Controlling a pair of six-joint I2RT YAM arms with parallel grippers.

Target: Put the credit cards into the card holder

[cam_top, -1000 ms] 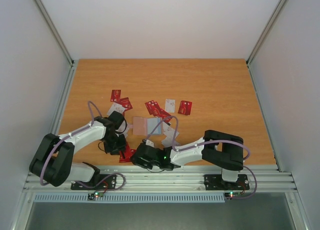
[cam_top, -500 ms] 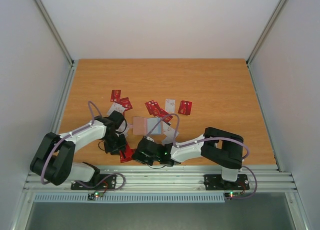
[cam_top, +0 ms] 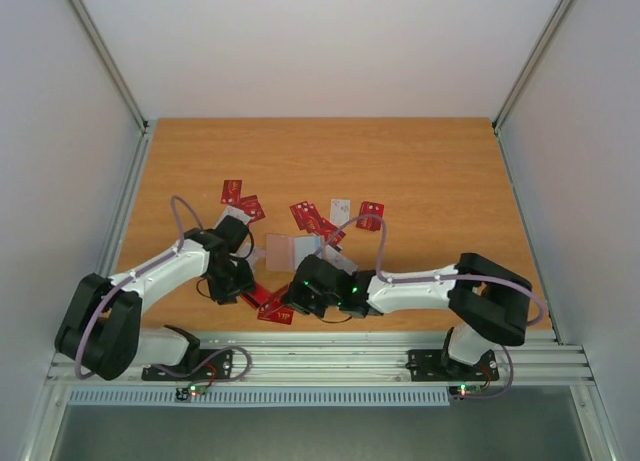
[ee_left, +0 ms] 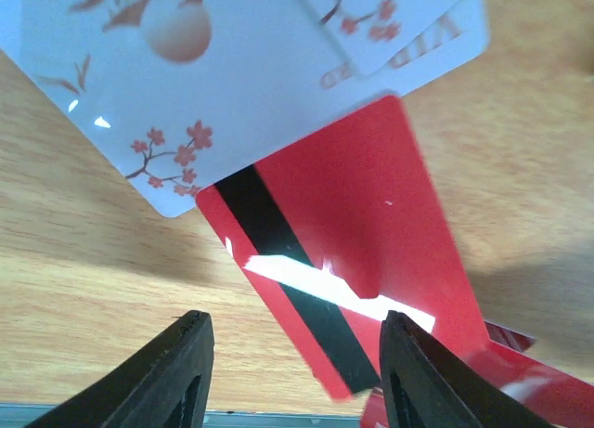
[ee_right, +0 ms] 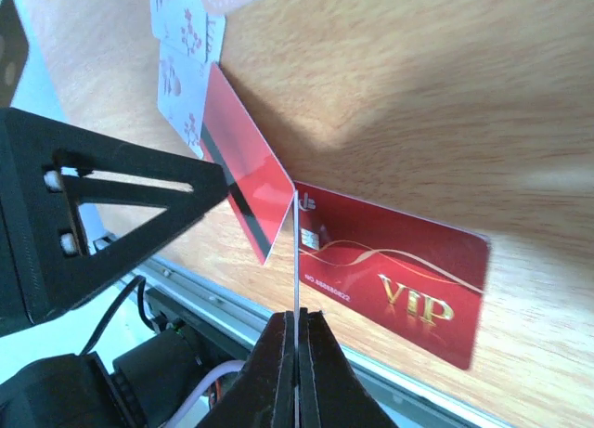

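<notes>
The right pincer (ee_right: pixel 295 317) is now clamping shut on a card (ee_right: pixel 295 252), seen edge-on and standing upright. It has closed within the last second, while its arm was swinging rightward along the near edge. The left pincer (ee_left: pixel 295 363) is widening, its jaws standing apart around a striped red card (ee_left: pixel 343 261) without pinching it. The holder (cam_top: pixel 285 251) is lying open on the bench (cam_top: pixel 420 161) just beyond both pincers, with loose cards (cam_top: pixel 315 218) scattered around it. One card is probably secured, so carrying it to the holder is likely coming next.
</notes>
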